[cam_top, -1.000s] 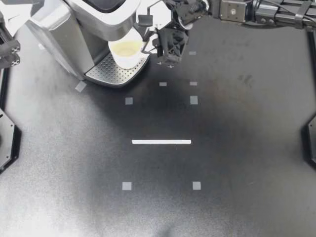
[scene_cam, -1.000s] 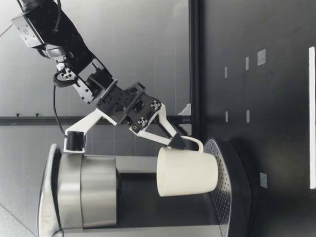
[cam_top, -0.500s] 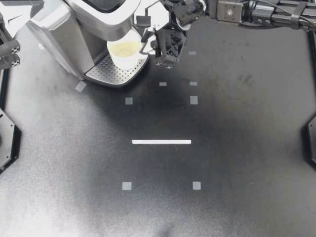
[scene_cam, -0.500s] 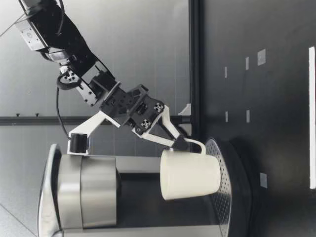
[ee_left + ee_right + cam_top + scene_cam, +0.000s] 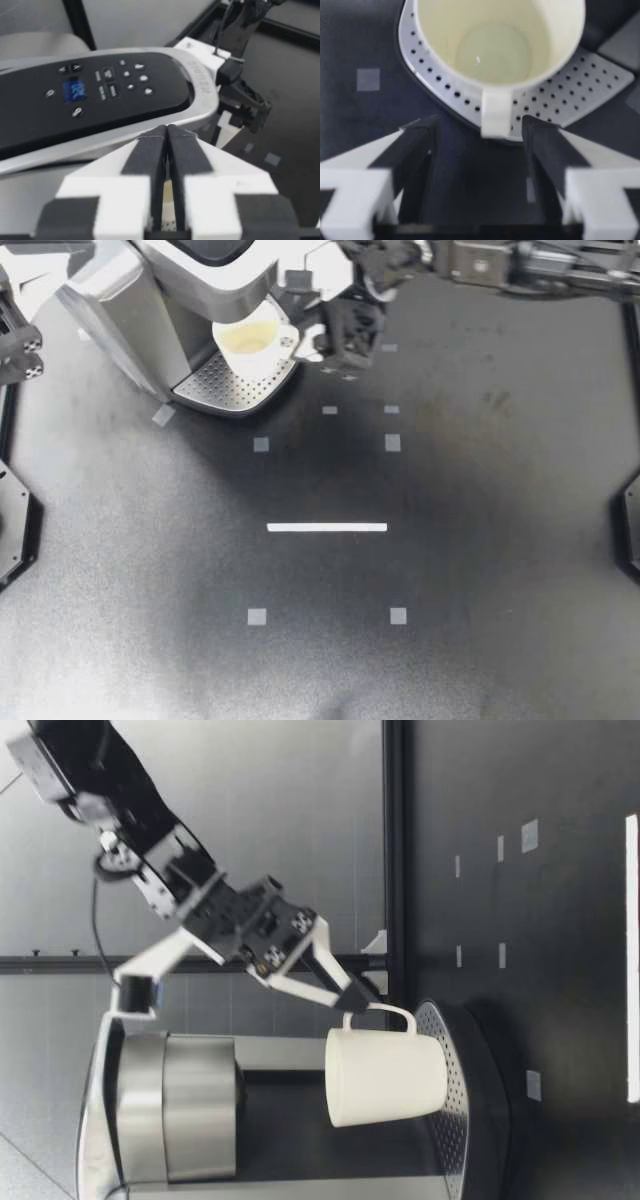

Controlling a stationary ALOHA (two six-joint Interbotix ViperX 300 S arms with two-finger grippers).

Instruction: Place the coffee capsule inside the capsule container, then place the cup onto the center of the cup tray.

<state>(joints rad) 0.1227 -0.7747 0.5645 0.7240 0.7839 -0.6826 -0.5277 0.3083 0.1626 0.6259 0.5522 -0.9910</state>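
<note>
1. The cup (image 5: 250,342) stands upright on the cup tray (image 5: 222,388), apparently resting on it.
2. My right gripper (image 5: 307,312) is beside the tray, fingers wide apart, with the cup handle (image 5: 496,112) between them, untouched.
3. My left gripper (image 5: 167,136), fingers pressed together, hangs high beside the coffee machine.

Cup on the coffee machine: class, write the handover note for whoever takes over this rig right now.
Right tool: open, straddling the handle of the cup, not touching it.
Left tool: shut, empty, beside the machine.
Done: cup stands upright on the tray.
Capsule not in view; cannot tell if it is loaded.
Left: check the cup's centring, then draw the right tool clear.
</note>
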